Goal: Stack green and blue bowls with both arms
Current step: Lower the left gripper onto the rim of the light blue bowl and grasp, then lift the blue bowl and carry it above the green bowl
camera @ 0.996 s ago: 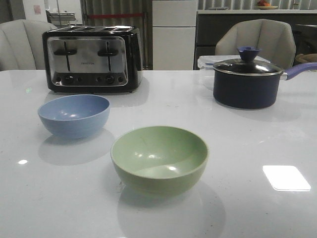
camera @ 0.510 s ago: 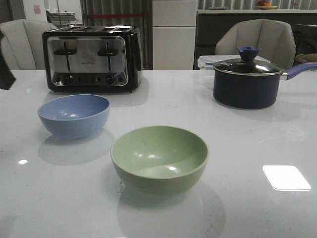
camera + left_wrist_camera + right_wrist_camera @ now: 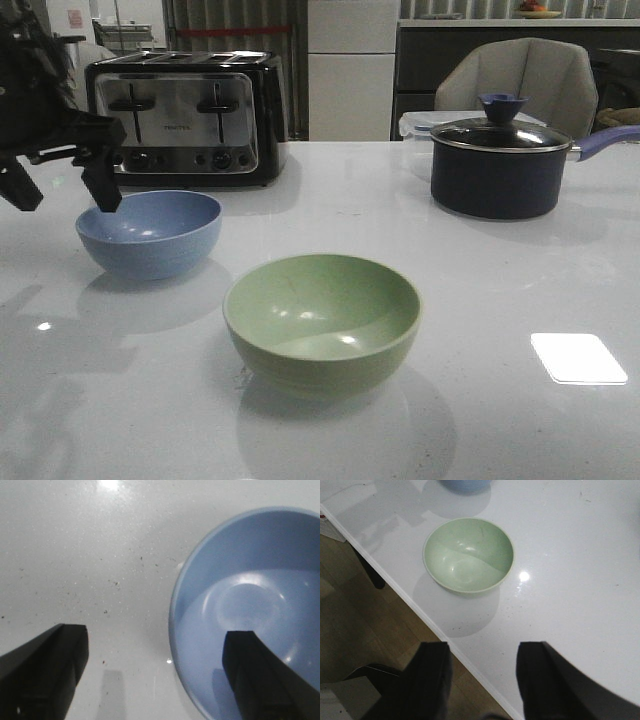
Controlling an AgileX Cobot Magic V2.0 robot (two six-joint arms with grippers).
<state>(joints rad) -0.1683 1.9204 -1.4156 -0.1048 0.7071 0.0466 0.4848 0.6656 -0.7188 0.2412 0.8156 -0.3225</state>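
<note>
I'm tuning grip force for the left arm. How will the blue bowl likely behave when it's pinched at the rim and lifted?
The blue bowl looks rigid and thin-walled, so probably light. Its matte surface should give the left gripper fair friction, one finger inside the rim. Its base seems narrower than its rim, and the white table is glossy, so a nudge may slide or tilt it.

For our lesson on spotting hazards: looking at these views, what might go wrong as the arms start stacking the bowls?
1. The left end effector, open, straddles the blue bowl rim; a slight misjudgement could push or tip the bowl.
2. The green bowl sits near the table edge in the right wrist view; a nudge might send it off.
</note>
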